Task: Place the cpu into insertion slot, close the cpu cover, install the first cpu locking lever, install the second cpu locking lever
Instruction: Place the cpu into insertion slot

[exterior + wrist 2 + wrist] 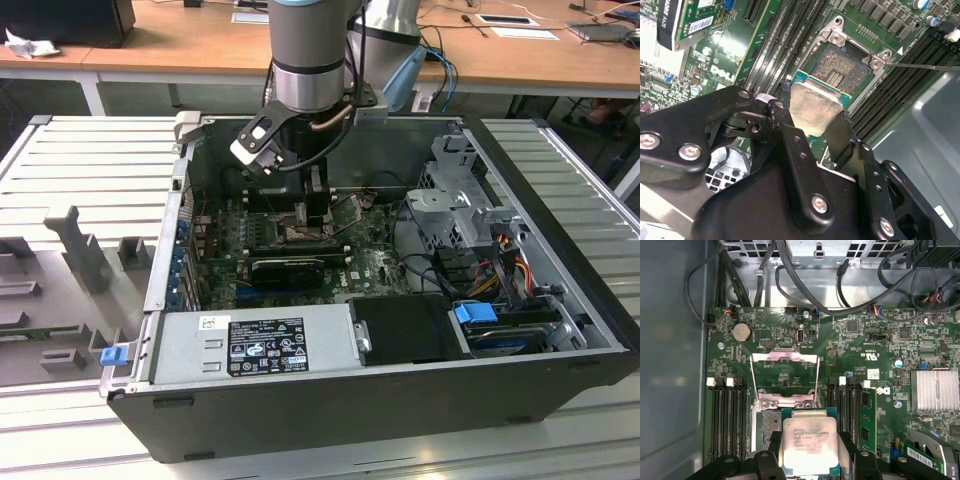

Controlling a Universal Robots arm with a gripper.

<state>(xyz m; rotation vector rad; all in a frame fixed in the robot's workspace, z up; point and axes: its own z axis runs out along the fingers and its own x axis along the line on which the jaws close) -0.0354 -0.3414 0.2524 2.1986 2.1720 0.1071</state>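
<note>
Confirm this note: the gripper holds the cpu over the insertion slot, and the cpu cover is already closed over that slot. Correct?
Wrong on the cover. The first wrist view shows the cpu cover open, swung back off the insertion slot, whose contacts lie bare. The rest stands: the gripper holds the cpu over the slot.

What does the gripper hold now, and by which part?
The gripper holds the cpu by two opposite side edges, close to the insertion slot.

The cpu (pixel 809 450), silver-topped and green-rimmed, was held flat in the gripper (pixel 810 437) over one edge of the insertion slot (pixel 845 67), whose brownish contact field was left exposed. The cpu cover (pixel 785 358) was swung open.
</note>
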